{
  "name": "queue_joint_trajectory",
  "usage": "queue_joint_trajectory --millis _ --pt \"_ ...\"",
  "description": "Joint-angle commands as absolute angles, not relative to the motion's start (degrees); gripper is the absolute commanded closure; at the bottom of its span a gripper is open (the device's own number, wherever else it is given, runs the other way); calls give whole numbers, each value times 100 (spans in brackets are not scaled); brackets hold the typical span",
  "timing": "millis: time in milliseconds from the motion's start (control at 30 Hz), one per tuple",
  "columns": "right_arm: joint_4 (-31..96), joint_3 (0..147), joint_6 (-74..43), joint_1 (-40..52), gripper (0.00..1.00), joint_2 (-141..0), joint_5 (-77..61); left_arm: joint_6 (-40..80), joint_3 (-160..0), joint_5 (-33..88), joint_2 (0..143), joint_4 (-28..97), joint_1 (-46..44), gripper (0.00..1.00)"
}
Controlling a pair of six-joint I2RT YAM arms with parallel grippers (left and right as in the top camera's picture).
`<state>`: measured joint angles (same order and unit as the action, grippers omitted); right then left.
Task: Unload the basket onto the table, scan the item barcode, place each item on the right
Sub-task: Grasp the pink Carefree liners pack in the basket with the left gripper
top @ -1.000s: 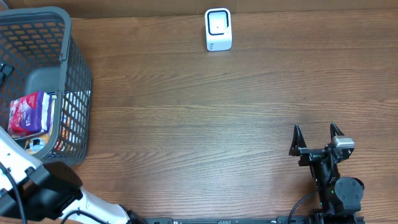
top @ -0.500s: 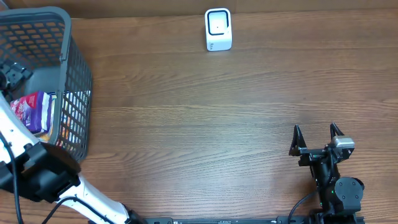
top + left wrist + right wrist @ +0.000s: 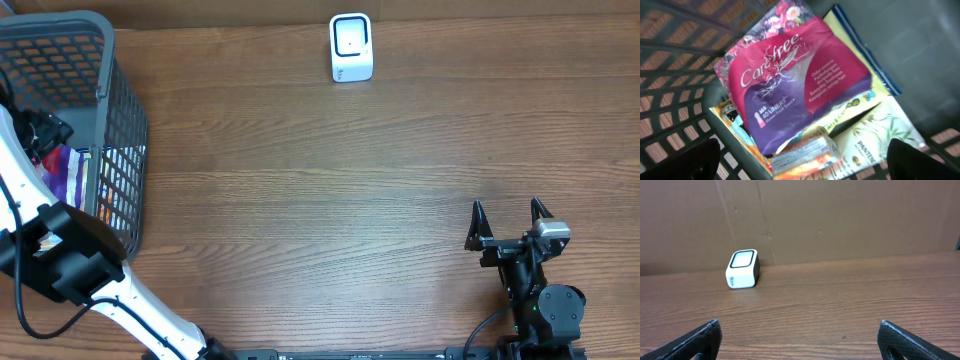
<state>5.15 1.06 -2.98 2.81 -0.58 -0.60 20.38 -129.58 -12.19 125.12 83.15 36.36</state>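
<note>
Left and right wrist views with overhead reference. The two dark fingers [image 3: 685, 160] of my left gripper [image 3: 802, 160] sit at the bottom corners of the left wrist view, spread wide and holding nothing. The gripper hangs above the goods inside the basket [image 3: 670, 45]. Directly under it lies the Carefree liner pack [image 3: 790, 85], pink above and purple below, printed face up and tilted across the pile. Beneath its lower edge sit a small orange and silver packet [image 3: 805, 155] and a pale Pantene packet [image 3: 875, 135] (I can read only these two brand names). In the overhead view, I see the left gripper [image 3: 40, 130] inside the grey mesh basket [image 3: 120, 120] at the table's far left, with the liner pack [image 3: 62, 172] showing just beside it. The fingers [image 3: 695, 340] of my right gripper [image 3: 805, 342] likewise stand fully apart and empty, low over the wooden table [image 3: 840, 305] and facing the white scanner [image 3: 743, 268], which stands against the cardboard wall [image 3: 840, 215]. From above, the right gripper [image 3: 508, 212] rests near the table's front right, well apart from the scanner [image 3: 351, 47] at the far edge and from the basket.
</note>
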Motion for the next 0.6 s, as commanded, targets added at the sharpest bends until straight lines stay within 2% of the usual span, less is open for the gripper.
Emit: queue_joint_trajectory --millis 0,567 --pt "484 47 -294 287 0 -16 -5 1813 -12949 -1356 12781 8342 3623 4" --pt "484 47 -294 287 0 -16 -5 1280 -12949 -1354 13439 7789 3468 8"
